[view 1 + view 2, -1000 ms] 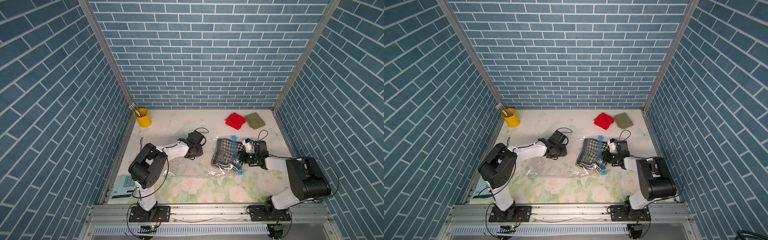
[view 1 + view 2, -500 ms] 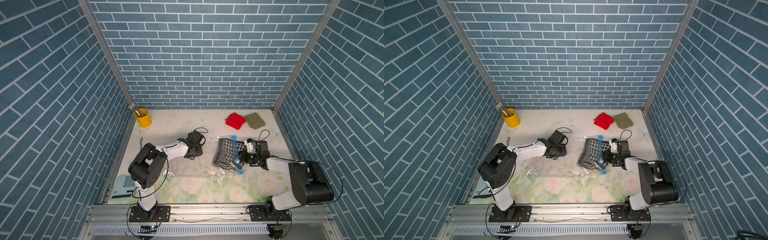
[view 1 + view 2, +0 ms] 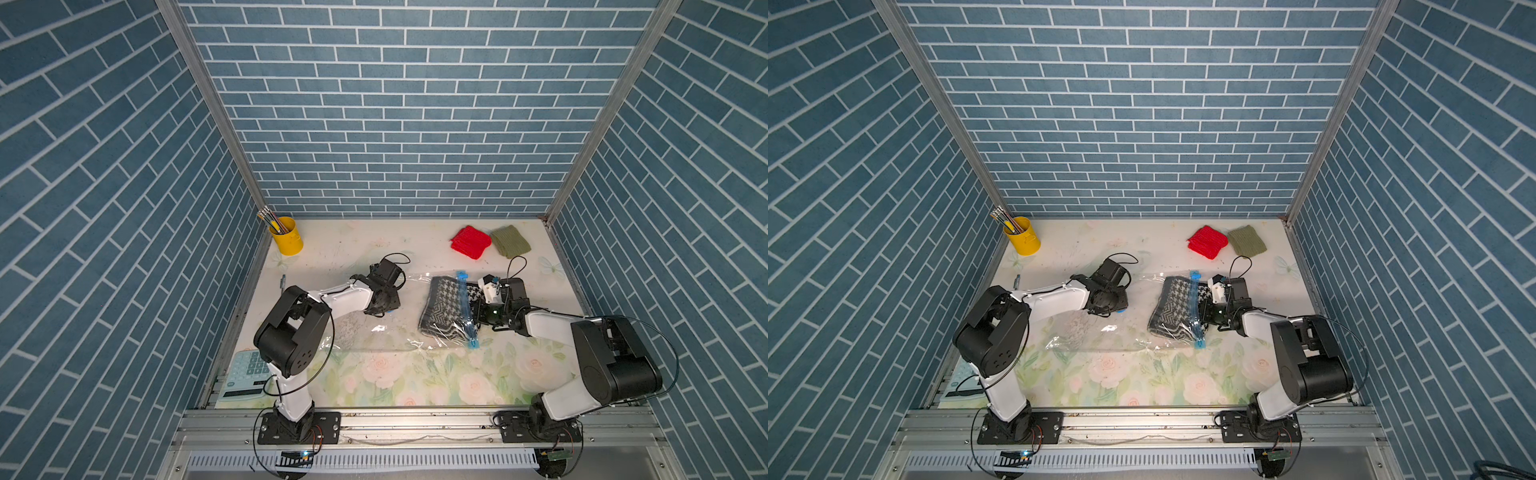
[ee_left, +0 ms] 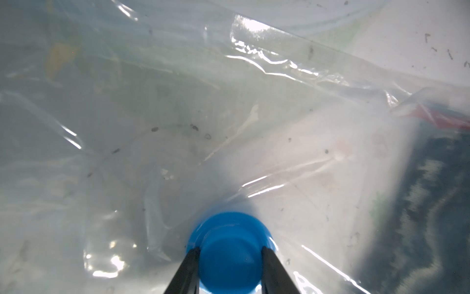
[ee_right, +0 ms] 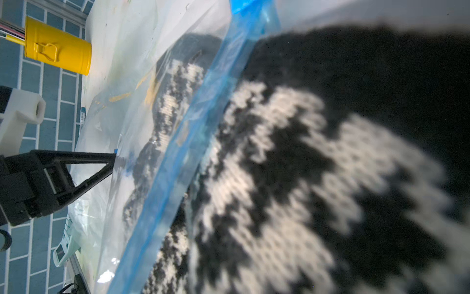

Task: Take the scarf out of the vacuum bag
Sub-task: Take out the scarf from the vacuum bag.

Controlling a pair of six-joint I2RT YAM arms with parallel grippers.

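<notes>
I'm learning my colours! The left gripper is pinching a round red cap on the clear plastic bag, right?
Nearly. The round plastic cap is blue, not red; the left wrist view shows it. The left gripper is pinching it on the clear plastic bag.

yellow cup, red knit, olive knit, calc

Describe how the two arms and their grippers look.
The left arm and right arm match: white link shells, black joint housings, thin black cables looping off the wrists. The left gripper has slim black tapered fingers; the right gripper is black with a white block.
</notes>
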